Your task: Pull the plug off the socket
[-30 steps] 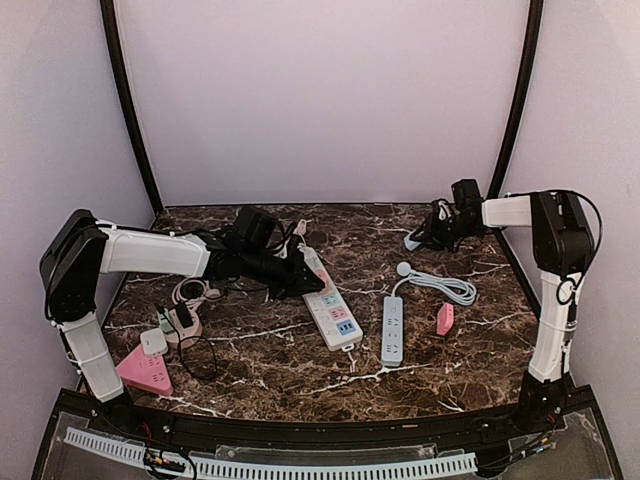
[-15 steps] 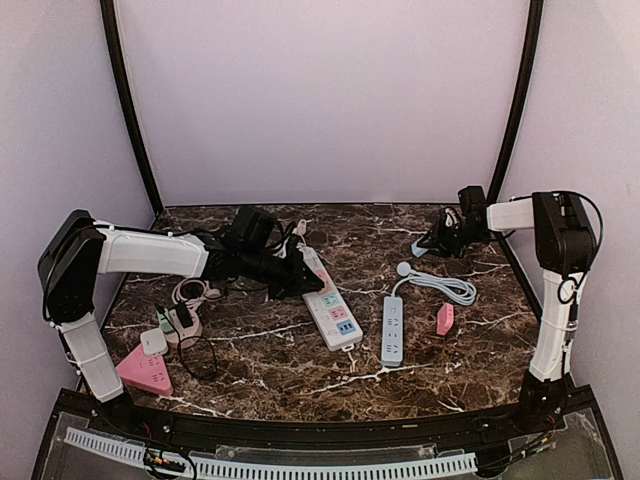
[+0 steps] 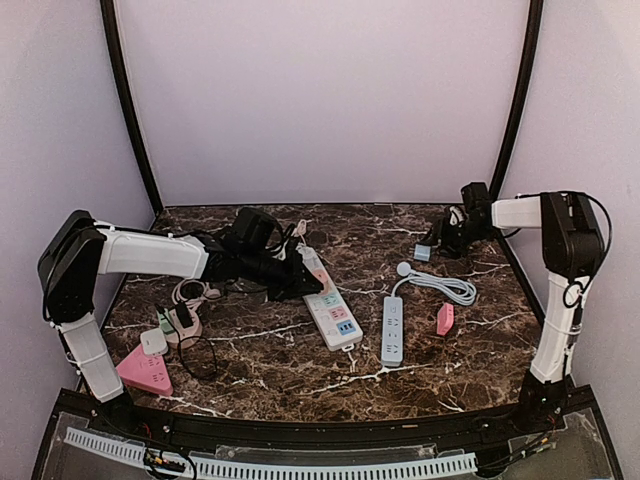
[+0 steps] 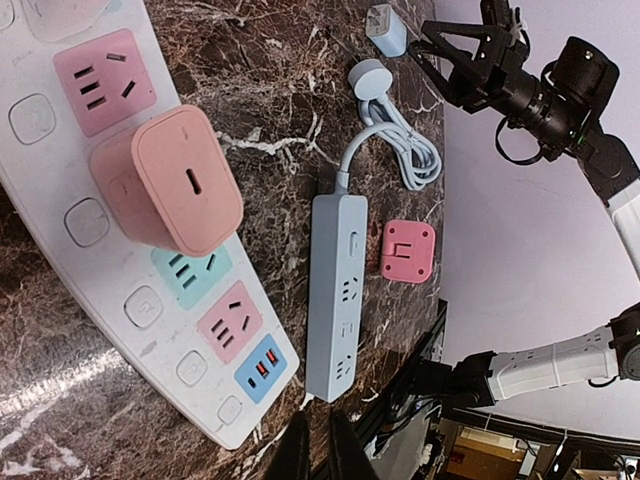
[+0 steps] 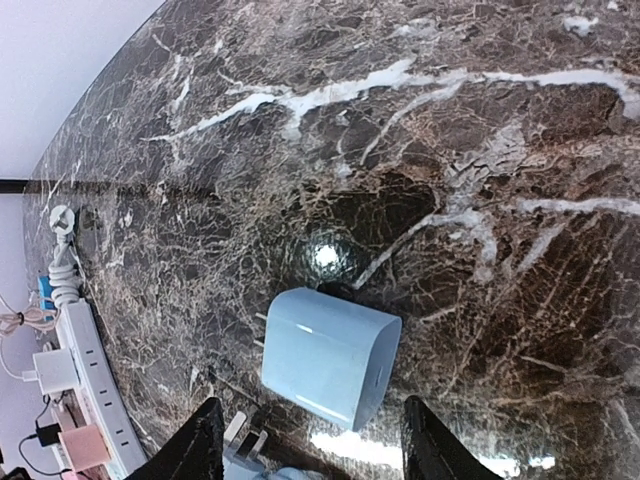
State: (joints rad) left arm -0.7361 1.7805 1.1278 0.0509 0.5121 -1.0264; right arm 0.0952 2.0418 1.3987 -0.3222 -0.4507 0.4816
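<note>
The white power strip [image 3: 333, 312] [image 4: 150, 300], the socket, lies in the middle of the table with a pink plug [image 4: 185, 180] standing in it. My left gripper [image 3: 298, 272] [image 4: 321, 452] rests at the strip's far end, shut with nothing visible between its fingers. A light blue plug [image 3: 422, 253] [image 5: 330, 355] lies loose on the marble at the back right. My right gripper [image 3: 447, 238] [image 5: 315, 450] hovers just behind it, open, its fingers [image 5: 205, 440] apart from the plug on both sides.
A grey-blue power strip [image 3: 391, 330] with coiled cord [image 3: 440, 285] and a small pink cube socket [image 3: 445, 319] lie right of centre. At the left sit a pink triangular strip [image 3: 145, 372], a white adapter [image 3: 153, 342] and tangled cables [image 3: 195, 295].
My right gripper has opened and drawn back to the right; the light blue plug now lies free on the table. The left arm has not moved.
</note>
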